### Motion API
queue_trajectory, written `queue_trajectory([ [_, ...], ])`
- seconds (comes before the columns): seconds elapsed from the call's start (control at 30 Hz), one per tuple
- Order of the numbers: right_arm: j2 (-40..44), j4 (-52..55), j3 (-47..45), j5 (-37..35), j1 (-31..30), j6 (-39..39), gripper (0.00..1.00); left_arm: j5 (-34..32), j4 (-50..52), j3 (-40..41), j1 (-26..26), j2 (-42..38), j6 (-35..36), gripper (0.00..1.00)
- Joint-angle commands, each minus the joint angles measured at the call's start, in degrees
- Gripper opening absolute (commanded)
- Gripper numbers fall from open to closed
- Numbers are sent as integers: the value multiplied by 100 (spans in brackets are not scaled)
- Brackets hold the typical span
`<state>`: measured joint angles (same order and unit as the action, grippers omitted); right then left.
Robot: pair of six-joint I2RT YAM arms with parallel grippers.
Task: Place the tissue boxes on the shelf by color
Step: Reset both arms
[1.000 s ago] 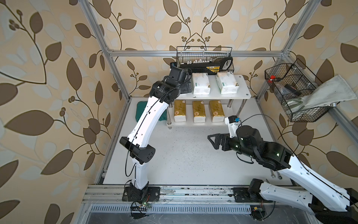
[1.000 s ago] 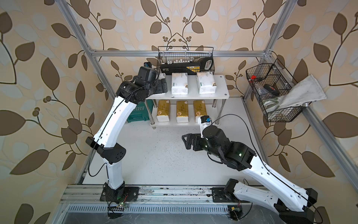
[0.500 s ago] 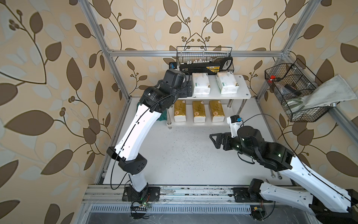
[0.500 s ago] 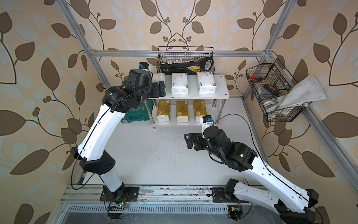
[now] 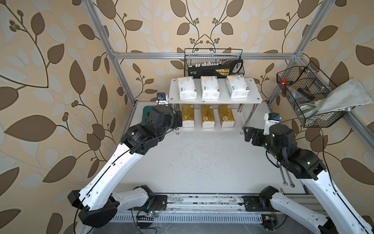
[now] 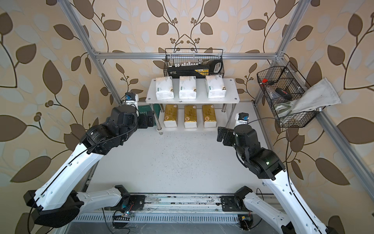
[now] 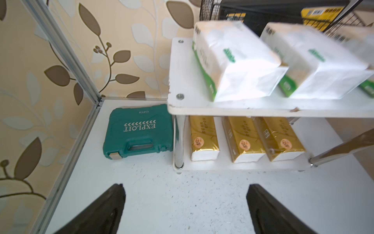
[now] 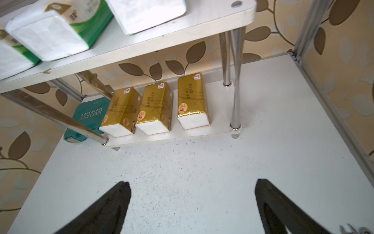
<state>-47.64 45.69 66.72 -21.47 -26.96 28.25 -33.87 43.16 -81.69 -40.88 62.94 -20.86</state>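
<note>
Withdrawing left tool [image 6: 147, 121] from shelf [image 6: 230, 95], jaws apart.

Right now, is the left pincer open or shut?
Open. In the left wrist view the left pincer shows black fingers wide apart over the white tabletop, nothing between them.

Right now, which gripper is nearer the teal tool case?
Left. The left gripper hangs open just in front of the teal tool case, beside the shelf. The right gripper, also open, is at the shelf's opposite end, a full shelf width away.
</note>
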Motion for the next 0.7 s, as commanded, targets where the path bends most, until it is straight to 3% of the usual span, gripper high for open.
queue_trajectory([
  [0.0, -10, -181, -55, -233, 359, -471, 99, -786, -1127, 822, 10, -632, 450, 99],
  [0.13, 63, -824, -559, -444, 859, -728, 99, -1497, -1018, 1458, 19, -782, 942, 99],
  [0.23, 184, -1677, -1158, -537, 1204, -899, 99, -1922, -796, 1755, 221, -587, 887, 99],
  [0.33, 213, -2650, -1766, -932, 1398, -1352, 99, -1520, -1403, 2357, 757, -726, 859, 99],
  [0.43, 49, -3226, -2125, -1343, 1703, -1784, 99, -800, -2692, 3165, 1343, -1071, 1115, 99],
  [0.57, -311, -3796, -2511, -1506, 2041, -2064, 99, -341, -4026, 3854, 1895, -1050, 1427, 99],
  [0.67, -667, -4411, -2891, -1182, 2135, -2146, 99, 41, -4717, 4270, 2326, -808, 1510, 99],
])
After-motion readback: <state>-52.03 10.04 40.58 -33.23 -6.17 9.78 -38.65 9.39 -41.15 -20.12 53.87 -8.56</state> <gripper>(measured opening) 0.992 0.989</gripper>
